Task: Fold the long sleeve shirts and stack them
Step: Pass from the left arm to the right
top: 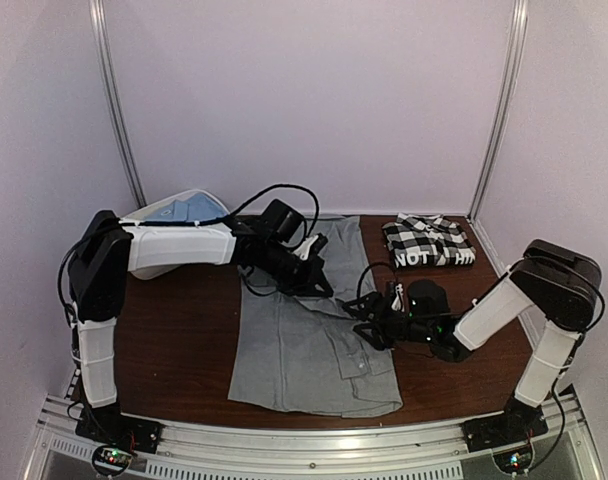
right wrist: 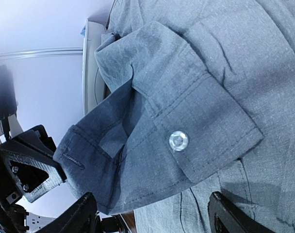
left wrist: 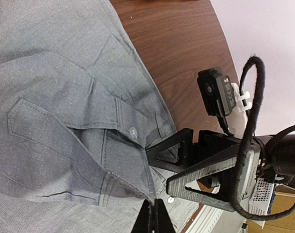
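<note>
A: Right, status on the grey shirt (top: pixel 304 350)?
B: It's lying spread mid-desk (top: pixel 184 340), with one sleeve cuff (right wrist: pixel 205 126) hanging raised. The left pincer (left wrist: pixel 154 213) is pinching grey cloth, fingers nearly together. The right pincer (right wrist: pixel 155 213) is gaping wide over the cuff.
A: And the checked shirt (top: pixel 429 243)?
B: It's sitting folded at 1 o'clock, with the white tub (top: pixel 179 208) at 10.

grey shirt (top: pixel 314 340) was matt, finely woven cloth with a faint speckle, its cuff button (right wrist: pixel 178 140) looked like glossy clear plastic, table (top: pixel 184 340) was smooth dark wood grain — slight sheen, tub (top: pixel 184 208) was smooth white plastic, rail (top: pixel 314 445) was ribbed silver metal
</note>
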Robot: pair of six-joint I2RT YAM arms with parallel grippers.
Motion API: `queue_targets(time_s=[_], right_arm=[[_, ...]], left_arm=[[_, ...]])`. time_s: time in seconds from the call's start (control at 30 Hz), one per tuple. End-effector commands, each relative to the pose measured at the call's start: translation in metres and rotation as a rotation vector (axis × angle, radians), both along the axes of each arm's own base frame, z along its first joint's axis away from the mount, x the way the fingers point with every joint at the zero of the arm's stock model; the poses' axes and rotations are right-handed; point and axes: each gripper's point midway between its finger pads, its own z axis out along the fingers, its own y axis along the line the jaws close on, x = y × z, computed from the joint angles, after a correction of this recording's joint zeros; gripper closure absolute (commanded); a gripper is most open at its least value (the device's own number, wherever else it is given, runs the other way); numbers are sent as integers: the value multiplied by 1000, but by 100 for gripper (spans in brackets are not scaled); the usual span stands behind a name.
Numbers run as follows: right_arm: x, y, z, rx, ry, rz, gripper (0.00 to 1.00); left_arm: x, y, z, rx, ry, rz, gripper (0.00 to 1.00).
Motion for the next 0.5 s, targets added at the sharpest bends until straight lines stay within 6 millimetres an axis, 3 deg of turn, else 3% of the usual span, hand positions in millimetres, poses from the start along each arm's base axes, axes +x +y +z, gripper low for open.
queue_targets(time_s=[0.0,0.27,0.47], right_arm=[[11,7,12,66,-19,-23,22],[25,16,16,92,-25,-33,33],[32,20,13,76,-30,-36,48]], left_arm=[[1,1,27,-69,-40,-2,100],[-4,4,23,-67,-31,-9,100],[-4,5,22,-66,-37,-13,100]])
